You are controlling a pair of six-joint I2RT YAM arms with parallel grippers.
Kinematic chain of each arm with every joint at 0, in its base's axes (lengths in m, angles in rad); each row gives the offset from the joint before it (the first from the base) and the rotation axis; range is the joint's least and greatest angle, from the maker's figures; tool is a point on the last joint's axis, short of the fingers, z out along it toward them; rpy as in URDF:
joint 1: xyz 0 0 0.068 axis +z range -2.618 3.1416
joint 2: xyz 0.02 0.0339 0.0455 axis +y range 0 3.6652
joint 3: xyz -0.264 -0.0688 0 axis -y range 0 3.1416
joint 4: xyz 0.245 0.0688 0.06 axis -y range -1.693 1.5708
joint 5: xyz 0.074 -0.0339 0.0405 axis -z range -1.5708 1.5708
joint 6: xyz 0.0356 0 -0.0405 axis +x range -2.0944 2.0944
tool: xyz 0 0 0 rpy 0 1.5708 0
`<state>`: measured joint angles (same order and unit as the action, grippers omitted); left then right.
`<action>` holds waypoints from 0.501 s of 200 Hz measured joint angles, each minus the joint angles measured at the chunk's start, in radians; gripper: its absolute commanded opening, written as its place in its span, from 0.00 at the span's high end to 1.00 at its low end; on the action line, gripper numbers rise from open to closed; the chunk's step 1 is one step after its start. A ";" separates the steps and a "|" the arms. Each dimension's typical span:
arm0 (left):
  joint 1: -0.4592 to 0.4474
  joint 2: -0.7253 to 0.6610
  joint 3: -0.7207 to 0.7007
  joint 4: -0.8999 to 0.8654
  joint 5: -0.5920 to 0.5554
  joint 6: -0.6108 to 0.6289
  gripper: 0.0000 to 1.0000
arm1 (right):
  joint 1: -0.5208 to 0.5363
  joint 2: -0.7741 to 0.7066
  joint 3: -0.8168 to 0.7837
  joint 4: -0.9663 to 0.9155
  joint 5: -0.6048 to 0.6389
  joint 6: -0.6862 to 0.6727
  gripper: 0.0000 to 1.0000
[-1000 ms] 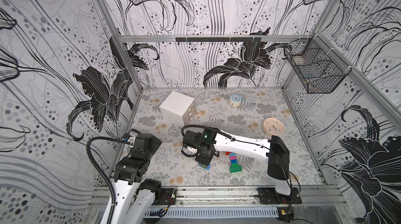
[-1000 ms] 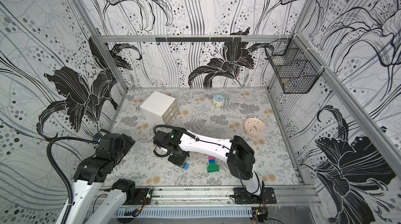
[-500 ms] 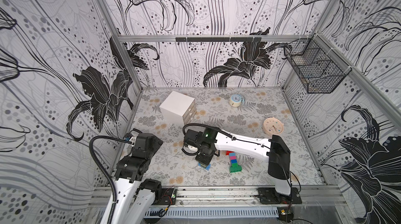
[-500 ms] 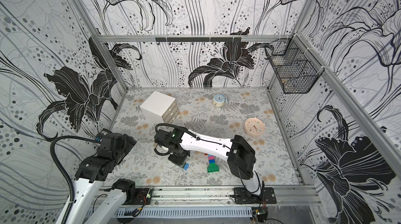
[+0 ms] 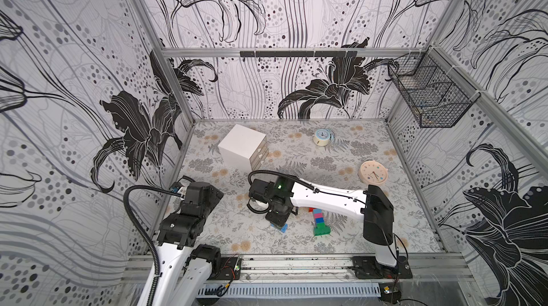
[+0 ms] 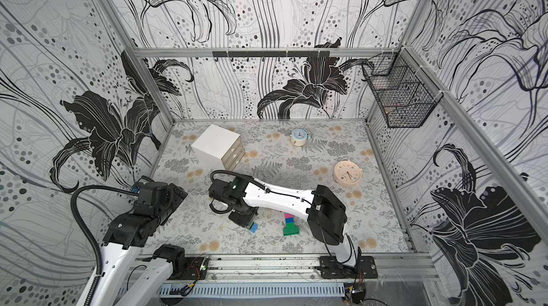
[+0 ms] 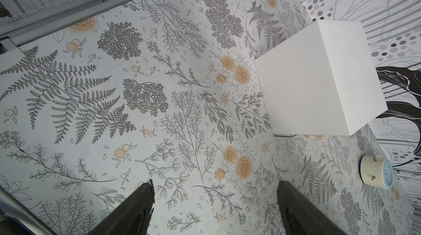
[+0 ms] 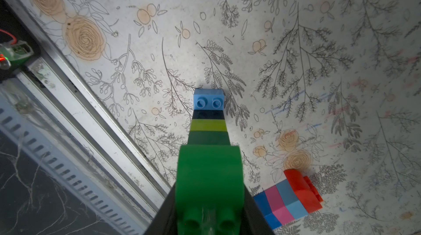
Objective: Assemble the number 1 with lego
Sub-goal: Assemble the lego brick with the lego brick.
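Observation:
My right gripper [image 8: 209, 199] is shut on a lego stack [image 8: 209, 129]: bright green between the fingers, then dark green, lime, black and a light blue brick at the far end. In both top views it stands on the table's front middle [image 5: 278, 221] [image 6: 244, 221], light blue end [image 5: 283, 227] down. A second lego stack [image 5: 318, 223] [image 6: 289, 224] lies flat just to its right, with a green base, then blue, pink, light blue and red [image 8: 289, 196]. My left gripper [image 7: 214, 190] is open over bare table. Its arm [image 5: 198, 200] stands at the front left.
A white drawer box [image 5: 243, 150] [image 7: 319, 79] stands at the back left. A small blue clock [image 5: 321, 137] lies at the back and a pink clock [image 5: 373, 172] at the right. A wire basket [image 5: 430, 97] hangs on the right wall. A metal rail [image 5: 296, 263] runs along the front.
The left arm has crept slightly to the right. The right gripper stays in place, still shut on its stack.

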<state>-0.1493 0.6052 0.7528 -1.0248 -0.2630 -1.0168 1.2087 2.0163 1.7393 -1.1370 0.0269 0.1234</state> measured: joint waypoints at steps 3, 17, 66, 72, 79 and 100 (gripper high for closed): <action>0.000 0.000 0.000 0.000 0.000 0.000 0.12 | 0.000 -0.001 0.001 0.000 0.000 0.000 0.68; 0.000 0.000 0.000 0.000 0.000 0.000 0.12 | 0.000 -0.004 0.002 0.002 0.000 0.012 0.52; 0.000 -0.005 0.000 0.001 -0.001 0.014 0.09 | -0.004 0.066 0.007 0.043 0.027 0.041 0.20; 0.000 -0.007 0.000 0.002 0.000 0.022 0.07 | -0.005 0.064 0.008 0.043 0.027 0.043 0.20; 0.000 -0.011 0.000 0.005 0.002 0.033 0.06 | -0.006 0.060 0.008 0.042 0.027 0.045 0.19; 0.000 -0.039 -0.012 0.048 0.028 0.085 0.05 | -0.010 0.023 0.001 0.050 0.026 0.053 0.18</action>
<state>-0.1493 0.5667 0.7406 -0.9771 -0.2348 -0.9321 1.1988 2.0388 1.7405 -1.0866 0.0532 0.1768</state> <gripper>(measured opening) 0.948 0.814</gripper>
